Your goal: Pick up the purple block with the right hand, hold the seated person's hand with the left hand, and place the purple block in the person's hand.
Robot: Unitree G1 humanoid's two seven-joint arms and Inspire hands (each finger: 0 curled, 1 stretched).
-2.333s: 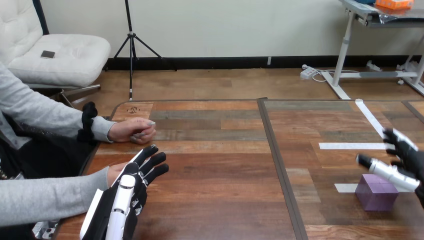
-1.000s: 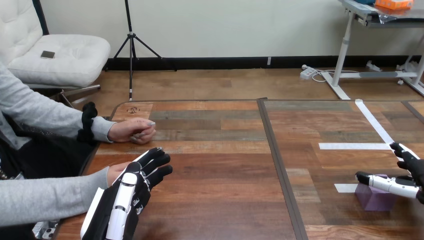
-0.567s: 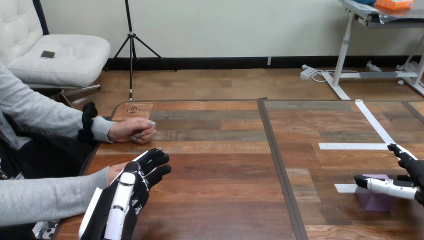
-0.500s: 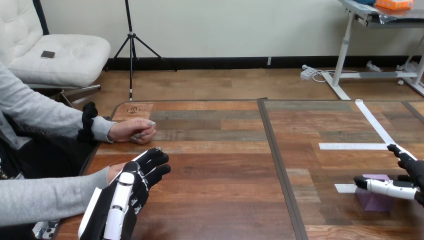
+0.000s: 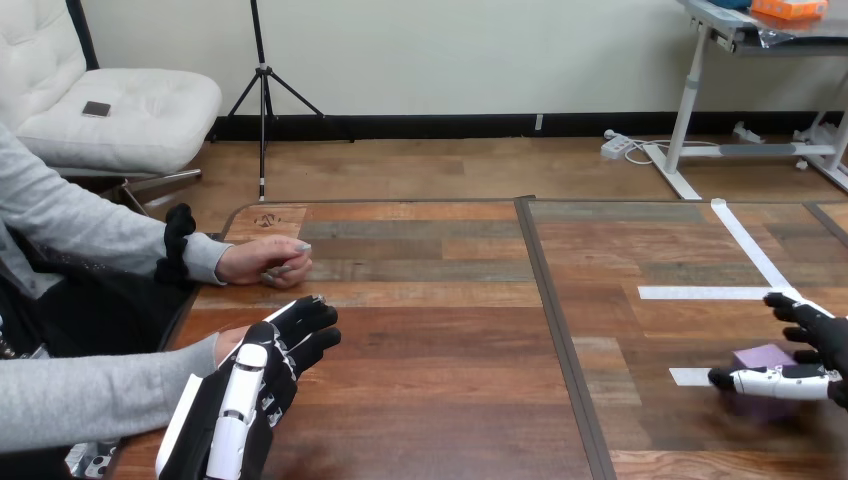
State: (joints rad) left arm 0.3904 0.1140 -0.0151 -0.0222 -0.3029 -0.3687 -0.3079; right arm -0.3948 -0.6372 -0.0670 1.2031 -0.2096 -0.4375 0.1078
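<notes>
Nearest, the left hand [image 5: 240, 405] lies with straight, relaxed fingers over the person's hand [image 5: 226, 342] at the table's [image 5: 430, 340] left edge. Farther right, the right hand [image 5: 822, 338] has the purple block [image 5: 762, 356] between thumb and open fingers; whether it is lifted, I cannot tell. Beyond, the person's other hand [image 5: 265, 262] rests on the table.

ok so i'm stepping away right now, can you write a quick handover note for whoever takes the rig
Right hand: fingers and thumb open on either side of the purple cube-shaped block at the right side of the wooden table; whether it is lifted, I cannot tell.
Left hand: open, straight fingers over the person's nearer hand, not curled round it.
Done: right hand brought to the block.
Left: make sure the block is grasped and lifted, hold the person's hand with the left hand, place the block in that hand.
</notes>
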